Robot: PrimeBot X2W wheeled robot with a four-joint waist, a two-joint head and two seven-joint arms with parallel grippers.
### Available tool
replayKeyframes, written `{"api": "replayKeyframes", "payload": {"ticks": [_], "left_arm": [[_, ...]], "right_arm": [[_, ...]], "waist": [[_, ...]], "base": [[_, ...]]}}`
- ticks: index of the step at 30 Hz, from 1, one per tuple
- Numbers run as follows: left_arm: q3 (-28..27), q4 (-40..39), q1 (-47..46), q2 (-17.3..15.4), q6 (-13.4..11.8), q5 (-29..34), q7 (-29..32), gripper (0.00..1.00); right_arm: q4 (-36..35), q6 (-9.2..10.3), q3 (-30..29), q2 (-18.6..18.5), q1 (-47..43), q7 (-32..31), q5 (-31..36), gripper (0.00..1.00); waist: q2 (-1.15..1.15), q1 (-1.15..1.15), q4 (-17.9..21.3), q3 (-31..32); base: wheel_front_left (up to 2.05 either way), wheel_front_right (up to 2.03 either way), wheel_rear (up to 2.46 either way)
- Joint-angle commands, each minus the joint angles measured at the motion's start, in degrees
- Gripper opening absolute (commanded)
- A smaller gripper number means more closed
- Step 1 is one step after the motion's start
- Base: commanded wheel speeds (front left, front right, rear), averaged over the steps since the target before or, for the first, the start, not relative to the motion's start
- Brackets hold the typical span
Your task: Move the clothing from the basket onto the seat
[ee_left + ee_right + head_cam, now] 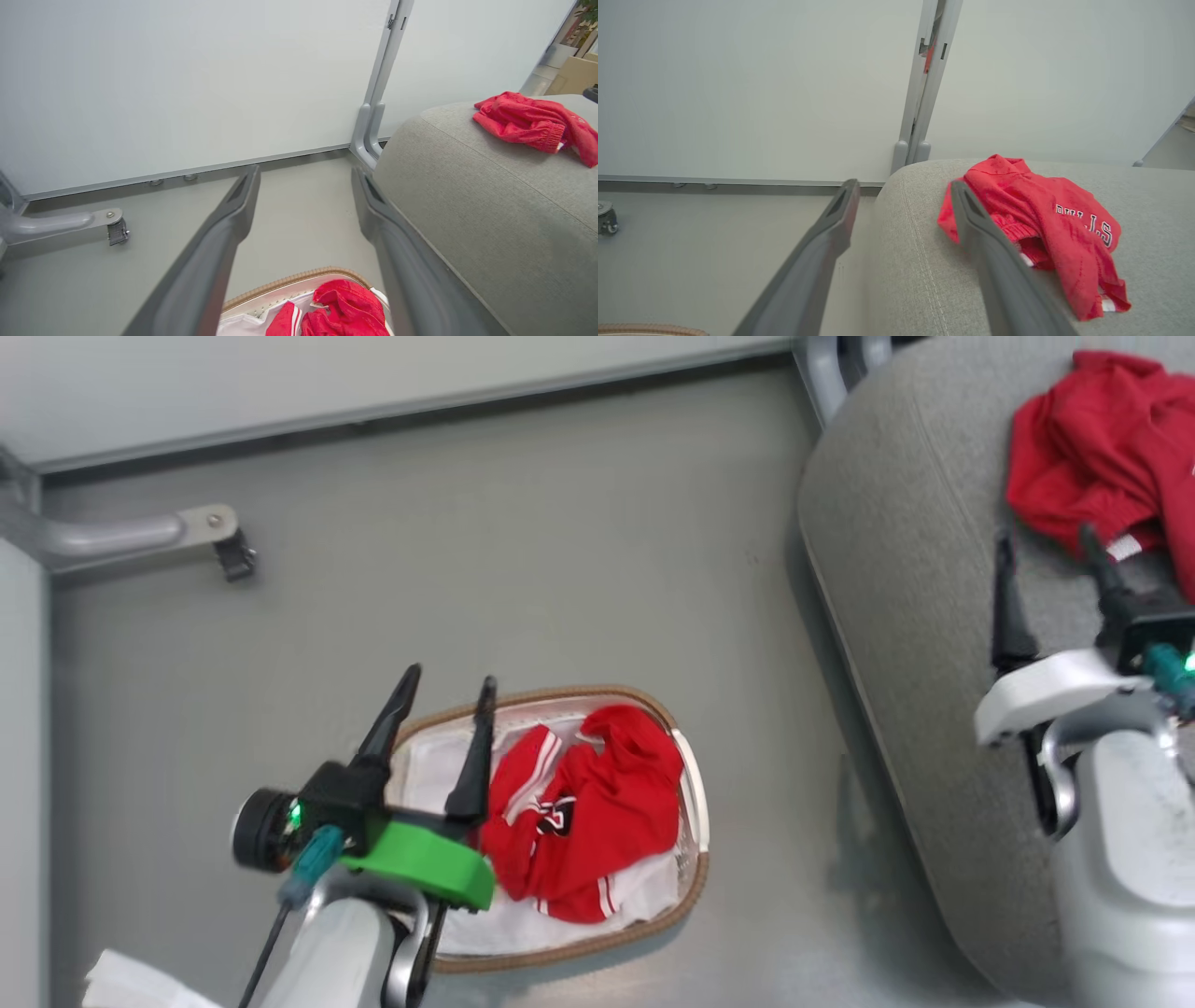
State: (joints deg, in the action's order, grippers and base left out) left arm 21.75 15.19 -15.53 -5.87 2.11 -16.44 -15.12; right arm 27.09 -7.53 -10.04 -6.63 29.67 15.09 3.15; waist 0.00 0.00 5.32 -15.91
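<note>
While both gape empty: left gripper over basket, clothing beside its fingers; right gripper over seat, red garment near fingertips.

I'm working in a lab-like bay: white partition panels standing on castered grey frames, bare grey floor.

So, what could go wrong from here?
1. The open left gripper hangs over the white lining at the edge of the basket, beside the red clothing; closing there might pinch lining and lift the basket.
2. The open right gripper sits by the garment near the edge of the seat; withdrawing could drag it off.
</note>
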Motion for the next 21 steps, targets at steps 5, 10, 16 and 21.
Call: {"api": "replayKeyframes", "payload": {"ticks": [5,10,16,21], "left_arm": [[-6.0,-0.6,6.2,1.2,-0.7,-0.7,0.0,1.0],[-10.2,-0.8,10.8,2.2,-0.5,-0.5,0.0,1.0],[-13.6,-1.5,15.0,2.6,-0.4,-0.4,0.0,1.0],[-15.6,-2.1,17.4,2.9,-0.4,-0.5,0.0,1.0]], "right_arm": [[-2.5,0.08,4.9,2.3,-6.1,0.1,-3.6,1.0],[-4.9,0.08,7.7,3.5,-12.2,0.1,-6.7,1.0],[-6.0,0.07,12.0,3.6,-19.2,0.1,-13.5,1.0],[-7.2,0.08,13.2,3.6,-22.9,0.1,-15.2,1.0]], "waist": [[0.0,0.0,-6.5,7.5],[0.0,0.0,-8.4,9.6],[0.0,0.0,-9.8,11.7],[0.0,0.0,-10.0,12.8]], "base": [[0.0,0.0,0.0],[0.0,0.0,0.0],[0.0,0.0,0.0],[0.0,0.0,0.0]]}}
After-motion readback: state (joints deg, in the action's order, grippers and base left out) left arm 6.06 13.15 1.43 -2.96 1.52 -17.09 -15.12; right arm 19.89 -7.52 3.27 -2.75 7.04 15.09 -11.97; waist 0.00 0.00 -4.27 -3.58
